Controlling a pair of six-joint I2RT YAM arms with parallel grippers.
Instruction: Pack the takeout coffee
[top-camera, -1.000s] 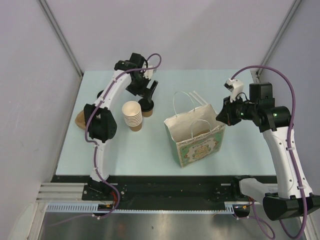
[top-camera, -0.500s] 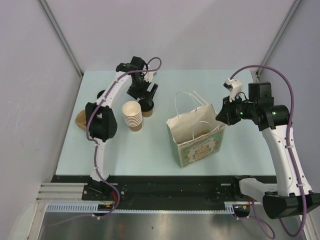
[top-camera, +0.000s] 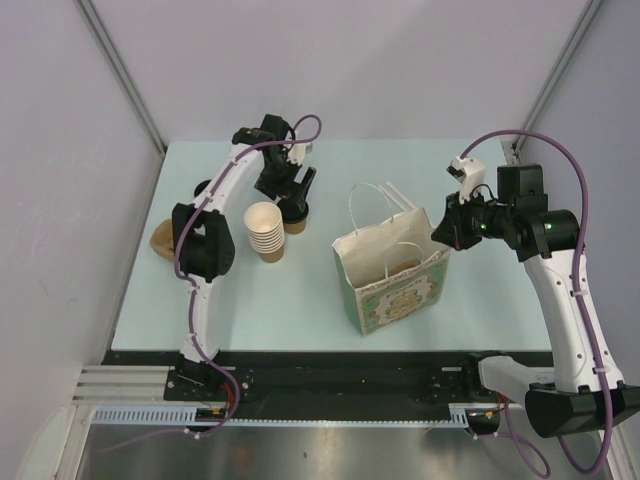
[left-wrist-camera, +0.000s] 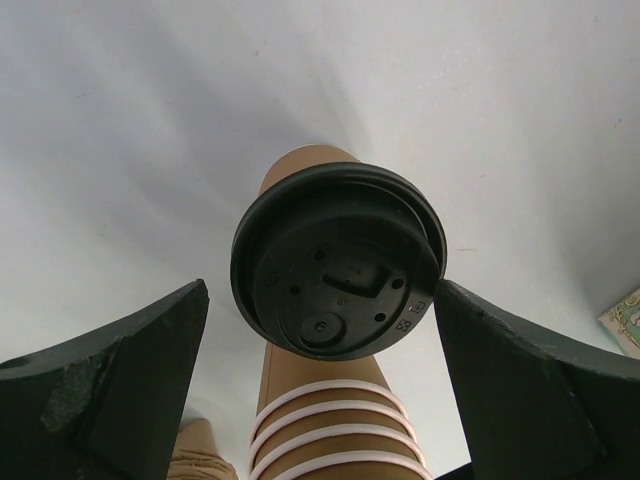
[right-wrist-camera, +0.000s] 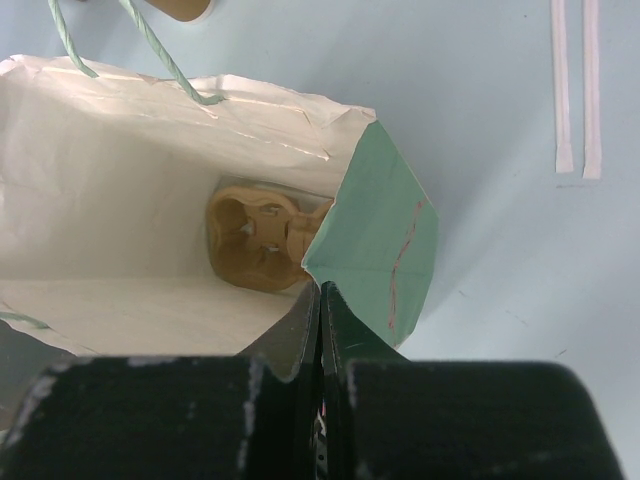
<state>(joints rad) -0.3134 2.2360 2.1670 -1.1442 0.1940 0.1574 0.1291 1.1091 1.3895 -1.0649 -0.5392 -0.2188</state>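
The takeout coffee (top-camera: 293, 214), a brown paper cup with a black lid (left-wrist-camera: 338, 270), stands upright behind the stack of lidless cups (top-camera: 265, 232). My left gripper (top-camera: 296, 193) is open over it. In the left wrist view the fingers (left-wrist-camera: 130, 370) stand on either side of the lid, the right one nearly touching and the left one apart. My right gripper (top-camera: 440, 232) is shut on the right top edge of the white and green paper bag (top-camera: 390, 270). It holds the bag's mouth open (right-wrist-camera: 321, 300).
A brown pulp cup carrier (right-wrist-camera: 262, 238) lies at the bottom of the bag (right-wrist-camera: 120, 200). Two paper-wrapped straws (right-wrist-camera: 577, 90) lie on the table behind the bag. The nested cups (left-wrist-camera: 335, 430) stand right next to the coffee. A brown object (top-camera: 160, 240) lies at the table's left edge.
My left gripper has shifted slightly and settled lower around the coffee's lid. The right arm and the bag have not moved.
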